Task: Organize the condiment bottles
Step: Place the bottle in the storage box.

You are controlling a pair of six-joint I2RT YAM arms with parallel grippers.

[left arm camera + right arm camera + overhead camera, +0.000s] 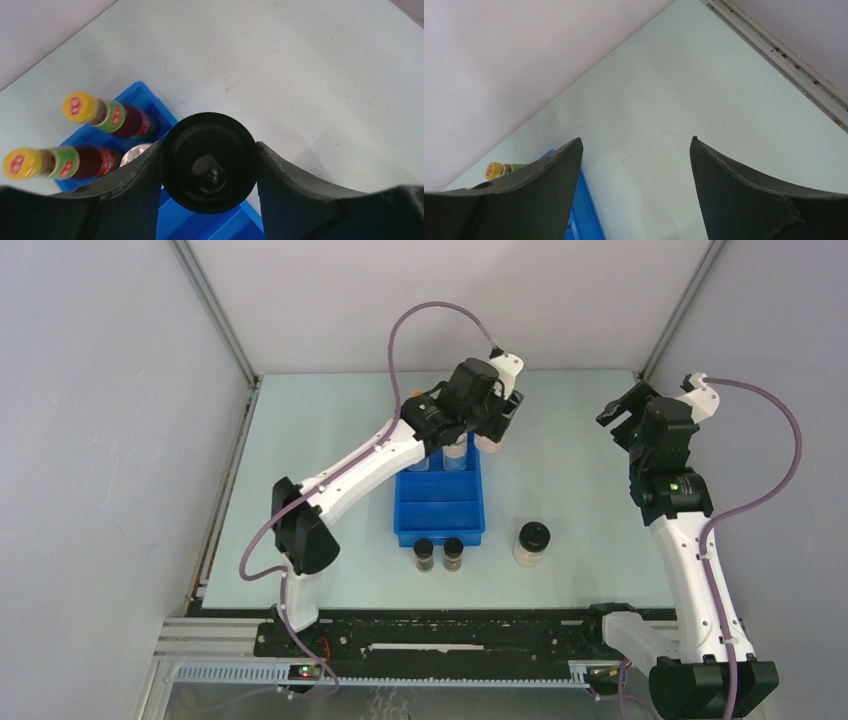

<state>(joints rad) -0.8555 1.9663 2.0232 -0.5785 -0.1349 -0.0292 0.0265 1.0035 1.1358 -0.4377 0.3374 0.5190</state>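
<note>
Table point(570, 455); jar point(209, 165) in left end effector point(208, 148)

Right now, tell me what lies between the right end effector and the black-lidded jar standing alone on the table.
Only bare table. The top view shows nothing else between the open right end effector and the jar.

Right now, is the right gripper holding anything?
No, the right gripper is open, with only the table showing in the gap.
</note>
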